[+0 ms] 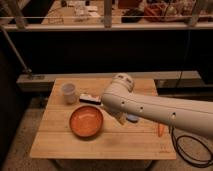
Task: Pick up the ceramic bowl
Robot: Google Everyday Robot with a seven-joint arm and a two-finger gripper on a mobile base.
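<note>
The ceramic bowl [86, 121] is orange and shallow. It sits upright on the wooden table [65, 145], left of the middle and toward the front. My white arm reaches in from the right across the table. My gripper [120, 117] hangs below the arm's end, just right of the bowl's rim and close above the table. It holds nothing that I can see.
A pale cup [69, 93] stands at the table's back left. A small black-and-white packet [89, 98] lies behind the bowl. A blue item [133, 118] shows under the arm. An orange item [161, 130] lies at the right. A dark railing runs behind the table.
</note>
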